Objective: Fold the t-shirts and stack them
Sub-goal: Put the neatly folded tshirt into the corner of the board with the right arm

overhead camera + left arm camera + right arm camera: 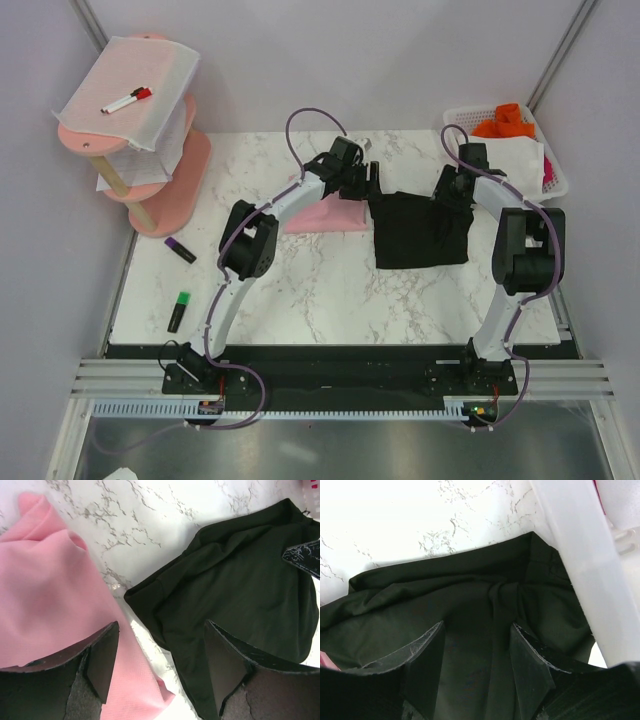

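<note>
You saw both end effectors with fingers apart, gripping nothing. The left end effector (pixel 161 630) hung over the black shirt's (pixel 420 232) edge, just beside the pink shirt (pixel 325 216). The right end effector (pixel 477 627) hung over the black shirt's creased side, next to the white basket (pixel 556 184). Both shirts lay on the tabletop (pixel 320 292).

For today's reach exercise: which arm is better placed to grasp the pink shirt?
Probably left: the left gripper hangs open partly over the pink shirt; the right gripper is over the black shirt.
</note>
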`<state>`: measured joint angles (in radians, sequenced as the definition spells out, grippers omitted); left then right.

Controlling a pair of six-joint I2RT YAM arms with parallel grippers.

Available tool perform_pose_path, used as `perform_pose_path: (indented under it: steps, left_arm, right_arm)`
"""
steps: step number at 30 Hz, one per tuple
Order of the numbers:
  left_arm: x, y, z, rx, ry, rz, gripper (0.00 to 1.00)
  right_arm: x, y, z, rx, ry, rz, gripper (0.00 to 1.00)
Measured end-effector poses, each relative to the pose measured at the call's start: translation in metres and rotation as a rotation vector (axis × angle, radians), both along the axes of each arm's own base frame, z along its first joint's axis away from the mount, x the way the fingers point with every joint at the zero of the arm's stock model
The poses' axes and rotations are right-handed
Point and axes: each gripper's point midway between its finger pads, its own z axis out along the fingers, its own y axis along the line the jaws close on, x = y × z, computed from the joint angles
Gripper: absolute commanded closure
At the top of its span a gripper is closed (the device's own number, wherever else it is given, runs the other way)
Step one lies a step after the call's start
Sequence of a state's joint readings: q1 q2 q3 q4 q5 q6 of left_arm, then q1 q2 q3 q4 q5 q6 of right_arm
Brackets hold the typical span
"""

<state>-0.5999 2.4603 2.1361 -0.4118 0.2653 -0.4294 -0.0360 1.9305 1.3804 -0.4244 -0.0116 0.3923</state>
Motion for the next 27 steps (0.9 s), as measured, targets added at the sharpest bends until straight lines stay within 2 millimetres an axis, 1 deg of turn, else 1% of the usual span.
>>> perform_pose_path:
  steps: [4, 9, 12, 15, 18, 19, 21, 22, 25, 26, 27]
  left_arm:
    - [-0.008, -0.009, -0.006, 0.007, 0.01, -0.019, 0.28]
    - [-0.021, -0.026, -0.005, 0.006, 0.008, -0.054, 0.29]
    - [-0.023, -0.035, -0.006, 0.0, 0.0, -0.067, 0.3]
    - [-0.027, -0.04, -0.013, 0.006, 0.007, -0.075, 0.32]
    - [-0.027, -0.04, -0.021, 0.015, 0.019, -0.075, 0.38]
    - [-0.028, -0.039, -0.024, 0.018, 0.022, -0.075, 0.42]
    - [-0.027, -0.039, -0.026, 0.019, 0.025, -0.073, 0.49]
    - [-0.026, -0.039, -0.027, 0.018, 0.026, -0.071, 0.55]
    - [-0.025, -0.04, -0.028, 0.016, 0.028, -0.067, 0.67]
    - [-0.024, -0.041, -0.028, 0.015, 0.027, -0.067, 0.7]
    - [-0.025, -0.041, -0.029, 0.014, 0.029, -0.068, 0.75]
  right_arm:
    - [0.002, 0.0, 0.0, -0.001, -0.006, 0.0, 0.39]
    - [0.004, -0.002, 0.001, -0.009, -0.015, -0.006, 0.39]
    - [0.005, -0.002, 0.002, -0.012, -0.02, -0.007, 0.39]
    - [0.005, -0.004, 0.002, -0.018, -0.021, -0.012, 0.38]
    - [0.006, -0.006, 0.002, -0.029, -0.024, -0.022, 0.38]
    - [0.006, -0.006, 0.001, -0.031, -0.025, -0.023, 0.38]
    - [0.006, -0.006, 0.0, -0.037, -0.03, -0.026, 0.38]
    - [0.006, -0.006, -0.001, -0.04, -0.033, -0.026, 0.38]
    - [0.005, -0.005, -0.004, -0.045, -0.032, -0.026, 0.39]
    - [0.005, -0.005, -0.004, -0.047, -0.033, -0.025, 0.51]
    - [0.005, -0.005, -0.005, -0.046, -0.033, -0.024, 0.61]
